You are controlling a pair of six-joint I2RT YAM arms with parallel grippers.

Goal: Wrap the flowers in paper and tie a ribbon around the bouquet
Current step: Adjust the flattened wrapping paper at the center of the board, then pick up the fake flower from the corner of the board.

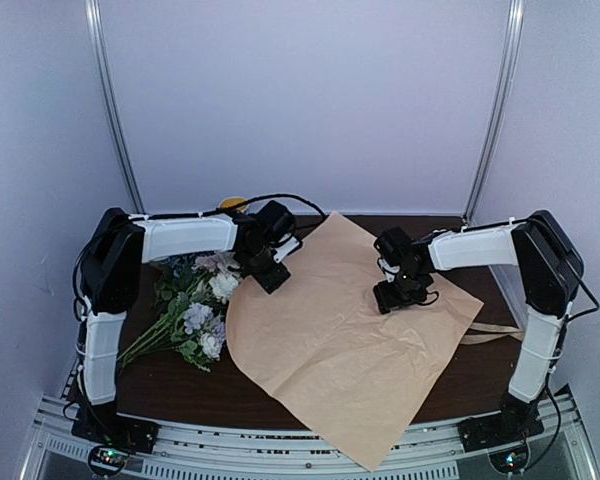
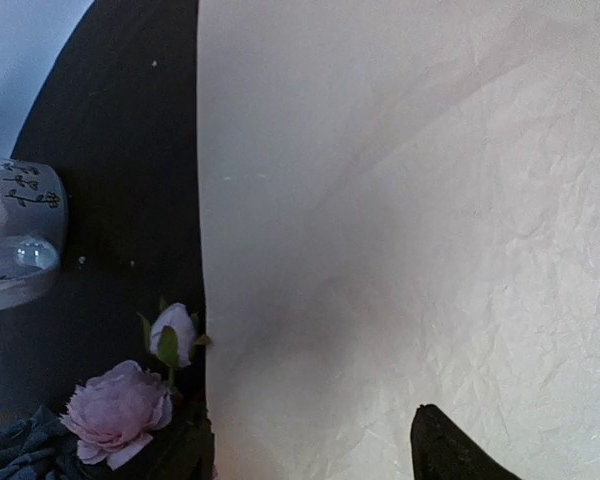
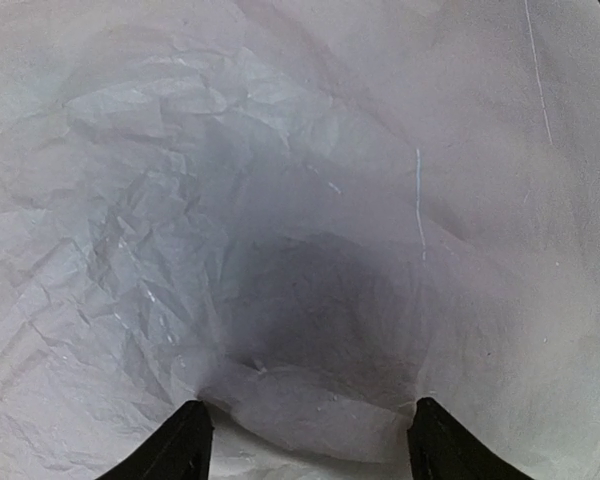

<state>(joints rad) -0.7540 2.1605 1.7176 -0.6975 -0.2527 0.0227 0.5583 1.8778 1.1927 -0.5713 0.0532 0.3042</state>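
The paper lies flat, tan side up, ready for wrapping. The flowers lie just left of it, not on it yet. The left gripper hangs open over it, holding nothing; the right gripper is down at it, pinching the paper. I cannot tell what the cup holds.

1. Top view: soft, even overhead light is filling the scene; paper is showing true tan.
2. Left wrist: paper is washing out near white; faint shadow is sitting at 6 o'clock; flowers at 7 o'clock are looking soft.
3. Right wrist: dimmer, grey cast; dark shadow is pooling at 6 o'clock.
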